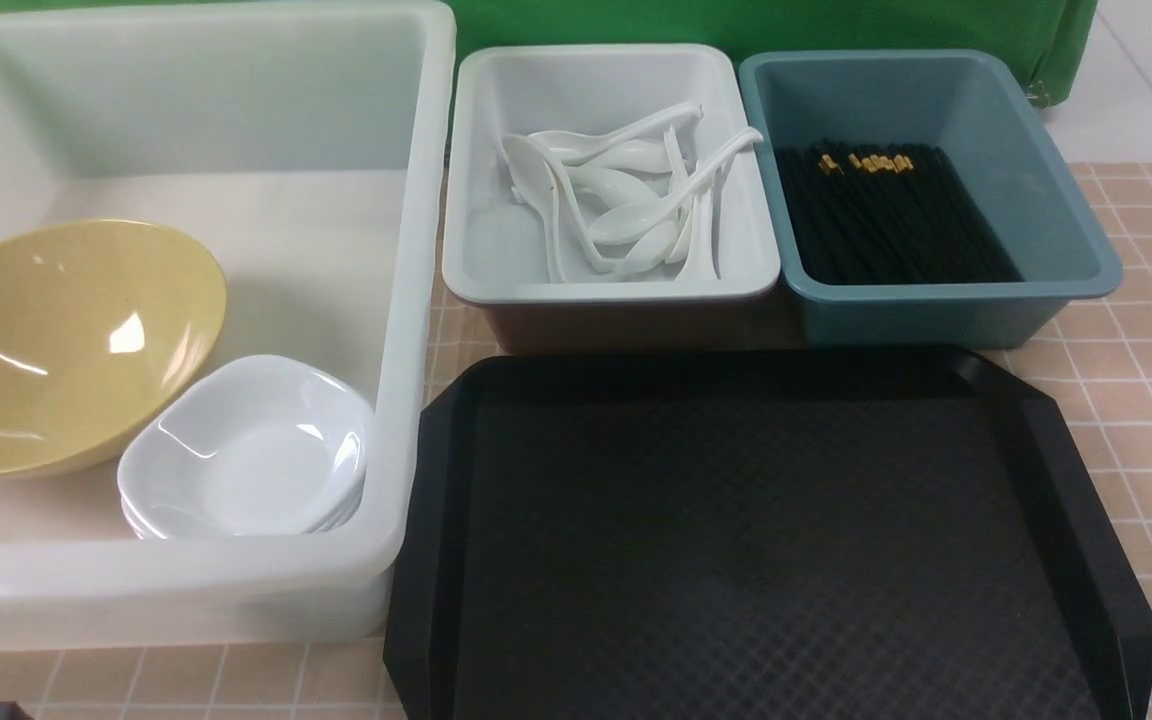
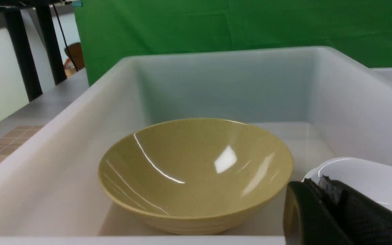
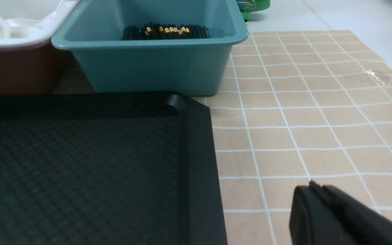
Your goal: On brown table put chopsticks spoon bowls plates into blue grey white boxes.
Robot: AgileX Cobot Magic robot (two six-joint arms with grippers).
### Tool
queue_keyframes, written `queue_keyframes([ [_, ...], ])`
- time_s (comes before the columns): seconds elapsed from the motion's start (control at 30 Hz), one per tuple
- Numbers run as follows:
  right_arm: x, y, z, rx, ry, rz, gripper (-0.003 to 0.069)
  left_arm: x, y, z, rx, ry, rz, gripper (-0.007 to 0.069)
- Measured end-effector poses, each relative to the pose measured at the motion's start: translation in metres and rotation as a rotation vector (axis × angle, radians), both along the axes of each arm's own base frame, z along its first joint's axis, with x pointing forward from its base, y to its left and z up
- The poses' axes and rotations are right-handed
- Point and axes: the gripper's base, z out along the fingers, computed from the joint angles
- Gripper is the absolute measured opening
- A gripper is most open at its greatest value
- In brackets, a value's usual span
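On the brown tiled table (image 1: 1146,330), three tubs stand behind and to the left of a black textured tray (image 1: 766,540), whose surface holds nothing visible. At the robot's left, the large translucent white box (image 1: 416,300) holds the olive-yellow bowl (image 1: 56,340), standing upright on the box's floor, and a stack of small white rounded-square plates (image 1: 246,450) just beside it, near the box's front right corner; bowl and plates appear to touch. In the middle, the light grey box (image 1: 476,250) contains a loose heap of white soup spoons (image 1: 626,190), handles crossing one another. At the right, the teal-blue box (image 1: 1066,250) holds a packed layer of black chopsticks (image 1: 886,220), their gold bands gathered at the far end.

Only the left gripper's tip shows in the front view, at the bottom left corner. The left wrist camera looks into the white box from its front rim, with the bowl (image 2: 196,173) centred and the edge of a plate (image 2: 369,177) behind the left gripper (image 2: 332,214), of which only a dark part is seen at the frame's corner; its jaws are pressed together. The right wrist camera shows the tray's corner (image 3: 196,136), the teal box (image 3: 155,68) and bare tiles, with the right gripper (image 3: 332,217) similarly cropped, its jaws almost shut. Neither gripper visibly pinches anything.
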Motion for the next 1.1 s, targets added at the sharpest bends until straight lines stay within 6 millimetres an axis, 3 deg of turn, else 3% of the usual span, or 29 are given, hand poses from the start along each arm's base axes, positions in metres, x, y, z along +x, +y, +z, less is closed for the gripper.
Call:
queue_keyframes([
  [0.17,0.0,0.0,0.0,0.0,0.0,0.0,0.0048,0.0,0.0,-0.006,-0.057,0.012,0.0,0.0001],
  [0.63,0.0,0.0,0.0,0.0,0.0,0.0,0.0061,-0.002,-0.005,-0.027,-0.061,0.246,-0.079,0.0001],
  [1.1,0.0,0.0,0.0,0.0,0.0,0.0,0.0074,-0.002,-0.005,-0.028,-0.061,0.254,-0.081,0.0001],
])
